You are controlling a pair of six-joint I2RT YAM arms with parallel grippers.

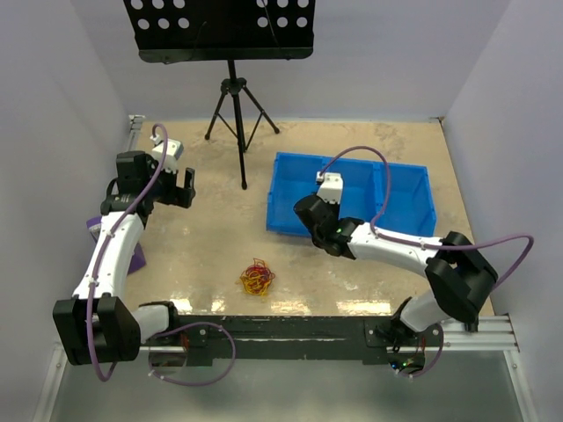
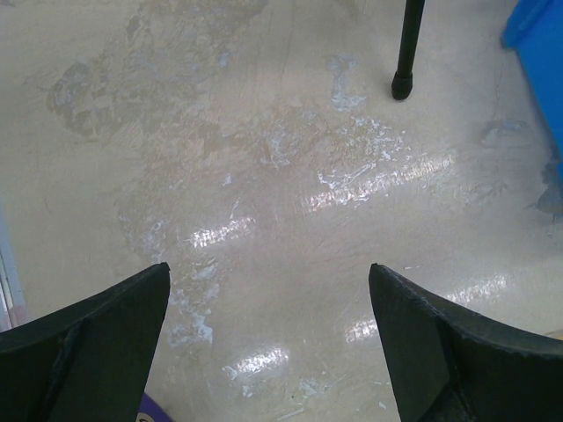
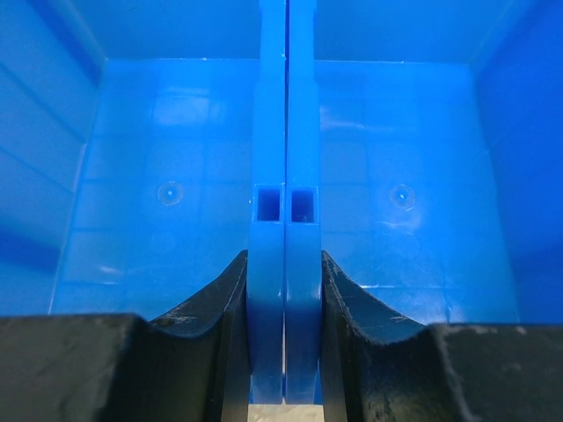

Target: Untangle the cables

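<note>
Leftmost, the left gripper (image 2: 268, 274) stands released over scuffed beige tabletop (image 2: 264, 158) — only 2 black fingertips (image 2: 97, 343) show. Centre: the small red-yellow-orange tangle of thin cables (image 1: 257, 277) lies by the near edge, strands indistinguishable. Rightward, the right gripper (image 3: 284, 264) clenches the abutting walls (image 3: 284, 132) of 2 blue plastic bins (image 3: 158, 193).

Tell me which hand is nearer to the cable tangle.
Right. The right hand straddles the shared wall of the blue bins, just beyond and right of the cables; the left hand hovers open farther off, beyond and left.
</note>
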